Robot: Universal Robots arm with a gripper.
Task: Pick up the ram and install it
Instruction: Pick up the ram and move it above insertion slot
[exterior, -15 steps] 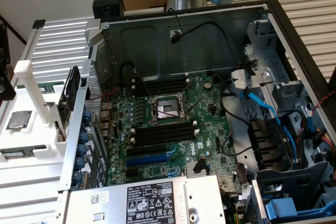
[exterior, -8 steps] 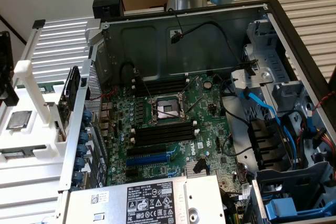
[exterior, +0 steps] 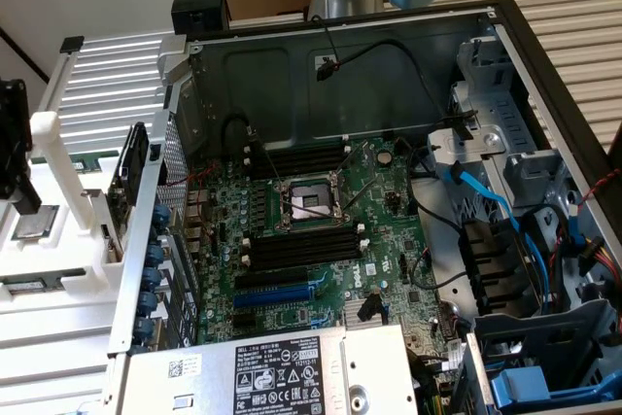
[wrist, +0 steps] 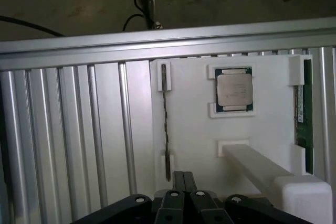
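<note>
On the white moulded plastic tray [wrist: 194, 129], two long, thin dark-green ram sticks and one square silver processor chip [wrist: 234, 89] are counted. The first ram stick [wrist: 166, 119] is seen edge-on, its near end just beside the black hand [wrist: 184, 177]. The second ram stick [wrist: 303, 119] is set to one side of the chip, well apart. The hand's fingers are pressed together on nothing.

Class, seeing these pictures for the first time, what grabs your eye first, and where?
An open computer case sits mid-frame in the exterior view, its green motherboard lying flat with black memory slots near the centre. In the wrist view a white holder carries a square processor chip and, along one edge, a green ram stick; the shut gripper hangs close in front.
</note>
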